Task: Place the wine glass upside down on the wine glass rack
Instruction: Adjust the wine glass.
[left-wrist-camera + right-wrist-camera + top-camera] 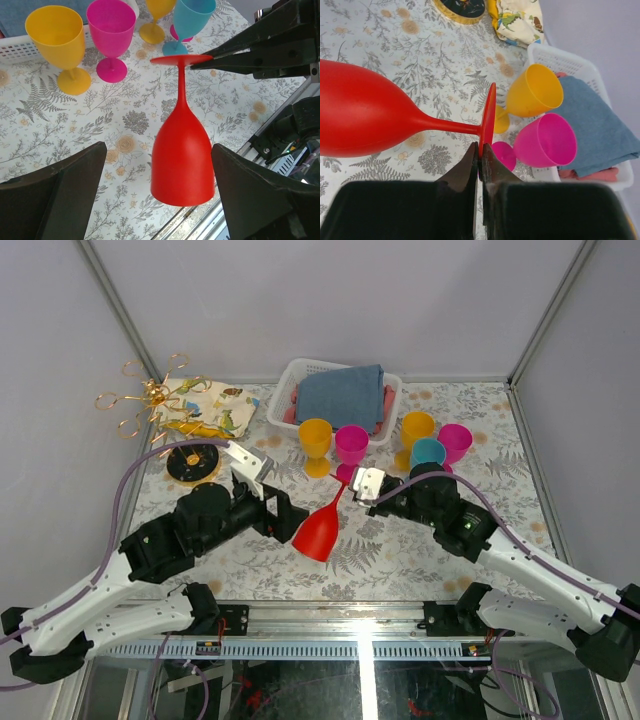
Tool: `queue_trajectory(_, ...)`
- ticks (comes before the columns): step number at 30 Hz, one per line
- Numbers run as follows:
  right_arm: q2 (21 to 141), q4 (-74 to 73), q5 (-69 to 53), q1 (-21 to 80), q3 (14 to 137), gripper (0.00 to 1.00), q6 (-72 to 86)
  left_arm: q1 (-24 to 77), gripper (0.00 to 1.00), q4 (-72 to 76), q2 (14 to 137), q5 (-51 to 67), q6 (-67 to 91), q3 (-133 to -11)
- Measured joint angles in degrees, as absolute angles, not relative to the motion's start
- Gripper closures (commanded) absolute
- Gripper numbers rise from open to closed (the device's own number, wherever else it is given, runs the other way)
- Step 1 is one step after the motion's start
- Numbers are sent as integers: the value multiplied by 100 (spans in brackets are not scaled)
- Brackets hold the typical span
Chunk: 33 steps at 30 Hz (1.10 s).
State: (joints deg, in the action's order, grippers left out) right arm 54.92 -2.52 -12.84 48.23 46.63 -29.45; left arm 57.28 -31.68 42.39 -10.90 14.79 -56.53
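A red wine glass hangs above the table, bowl down and tilted, its foot toward the right arm. My right gripper is shut on the rim of that foot, seen in the left wrist view too as the right gripper pinching the disc. My left gripper is open, its fingers on either side of the glass bowl without touching it. The wine glass rack, thin gold wire on a dark round base, stands at the far left.
A white basket with a blue cloth sits at the back. Yellow, pink, teal and further cups stand in front of it. A patterned cloth lies beside the rack.
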Motion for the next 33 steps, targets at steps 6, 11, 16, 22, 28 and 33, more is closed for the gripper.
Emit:
queue_trajectory(6,5607,-58,-1063,5015,4676,100,-3124,5664,15,-3118,4270,-991,1625,-5577)
queue_trajectory(11,5763,-95,-930,5144,4696,100,-3214,5367,15,-2982,4322,-766,1688,-5446)
queue_trajectory(16,5763,-54,-760,5146,4696,100,-3269,5057,18,-2759,4324,-349,1732,-5234)
queue_trajectory(22,5763,-8,-652,5148,4696,100,-3323,4945,26,-2486,4364,51,1778,-5054)
queue_trajectory(28,5758,202,-661,5151,4696,100,-3321,4899,32,-2134,4670,375,1874,-5017)
queue_trajectory(33,5758,301,-731,5151,4696,100,-3293,4869,38,-1754,5081,668,1881,-4965)
